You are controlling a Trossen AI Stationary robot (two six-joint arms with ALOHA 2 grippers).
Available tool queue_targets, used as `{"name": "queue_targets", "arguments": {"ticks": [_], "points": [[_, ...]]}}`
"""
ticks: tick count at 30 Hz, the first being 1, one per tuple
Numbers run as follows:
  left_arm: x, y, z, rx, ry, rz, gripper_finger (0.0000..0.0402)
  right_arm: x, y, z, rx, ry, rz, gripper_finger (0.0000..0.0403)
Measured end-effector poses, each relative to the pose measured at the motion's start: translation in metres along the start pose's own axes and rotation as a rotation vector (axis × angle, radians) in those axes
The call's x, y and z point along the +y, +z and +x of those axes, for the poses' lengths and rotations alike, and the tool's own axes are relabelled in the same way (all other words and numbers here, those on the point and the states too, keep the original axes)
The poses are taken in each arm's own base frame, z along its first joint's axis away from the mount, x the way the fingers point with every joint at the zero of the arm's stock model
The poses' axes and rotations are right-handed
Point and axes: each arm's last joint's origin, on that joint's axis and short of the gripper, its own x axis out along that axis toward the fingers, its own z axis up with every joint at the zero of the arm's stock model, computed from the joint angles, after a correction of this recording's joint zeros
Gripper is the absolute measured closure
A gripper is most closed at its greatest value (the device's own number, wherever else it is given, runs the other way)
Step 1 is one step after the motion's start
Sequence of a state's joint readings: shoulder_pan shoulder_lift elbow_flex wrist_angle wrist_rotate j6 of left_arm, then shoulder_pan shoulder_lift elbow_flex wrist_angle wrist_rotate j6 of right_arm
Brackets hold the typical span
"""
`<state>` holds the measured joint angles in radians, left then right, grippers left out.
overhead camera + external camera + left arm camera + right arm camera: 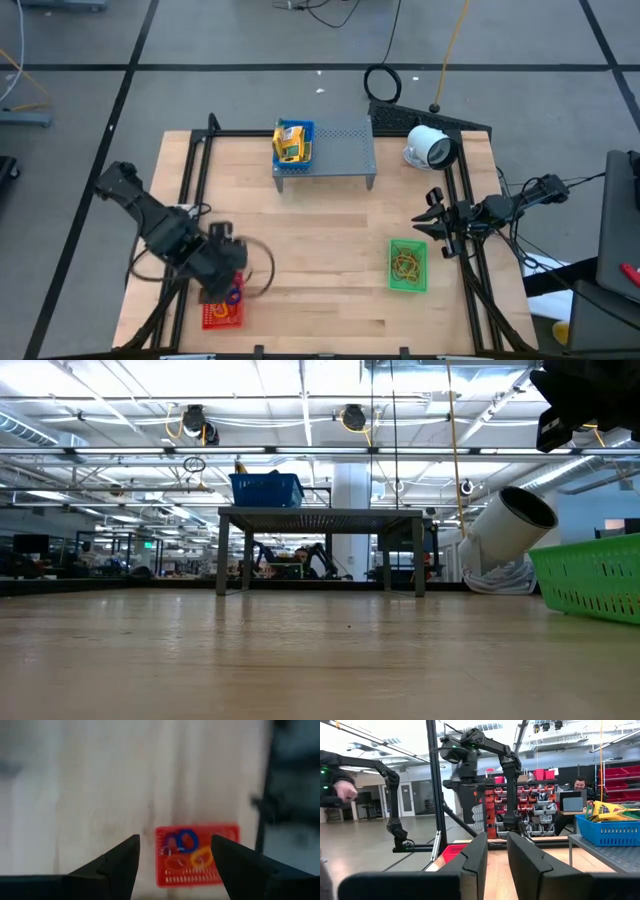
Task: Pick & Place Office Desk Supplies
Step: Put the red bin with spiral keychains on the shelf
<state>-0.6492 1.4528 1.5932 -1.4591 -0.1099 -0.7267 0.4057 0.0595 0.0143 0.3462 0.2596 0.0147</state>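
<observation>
A: Red basket (197, 854) sits straight ahead of the left tool (175, 857), framed in the gap between its dark fingers (117, 862). Fingers spread wide, nothing between them.

B: Contents?

A: Rubber-band loops (186, 851) lying inside it: blue, purple, orange. In the high view the left tool (222, 272) hangs right over that basket (222, 314) at the near-left corner of the worktop (320, 240).

B: Basket's long axis vs. the fingers?

A: Long side runs across the finger gap in the wrist view. Basket looks about as wide as the gap, so I'd guess a grab on a short wall or a single loop works better than spanning it. Judgement only.

B: Right side?

A: Right tool (436, 228) parked at the right edge, fingers narrow with a slim gap, empty. Just beside it is the green basket (408, 265), tan loops in it. So the right arm is nearer green, the left arm is nearer red.

B: Rest of the supplies?

A: Blue basket (293, 145) holding a yellow crayon pack (290, 143) sits on the left end of the grey perforated stand (340, 150), at the far middle of the worktop, well apart from both tools. White hollow cylinder beside the stand on the right. A person sits at a desk in the room behind, seen from the right wrist.

B: Next move turns on?

A: Left tool going straight down; target is directly below, no sideways offset I can see.
</observation>
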Motion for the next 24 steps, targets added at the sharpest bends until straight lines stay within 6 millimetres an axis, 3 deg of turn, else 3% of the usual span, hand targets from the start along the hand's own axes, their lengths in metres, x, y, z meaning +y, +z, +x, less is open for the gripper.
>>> {"name": "queue_targets", "arguments": {"ticks": [6, 10, 18, 24], "points": [[-0.033, -0.004, -0.001, -0.107, -0.191, 0.622, 0.0146, 0.000, 0.000, 0.000, 0.000, 0.000, 0.000, 0.0339], [-0.054, 0.000, 0.014, -0.159, -0.204, 1.027, 0.0146, 0.000, 0.000, 0.000, 0.000, 0.000, 0.000, 0.0339], [-0.074, 0.008, 0.050, -0.089, -0.195, 1.306, 0.0146, 0.000, 0.000, 0.000, 0.000, 0.000, 0.000, 0.0339], [-0.068, 0.007, 0.054, -0.013, -0.215, 1.427, 0.0147, 0.000, 0.000, 0.000, 0.000, 0.000, 0.000, 0.0339]]}}
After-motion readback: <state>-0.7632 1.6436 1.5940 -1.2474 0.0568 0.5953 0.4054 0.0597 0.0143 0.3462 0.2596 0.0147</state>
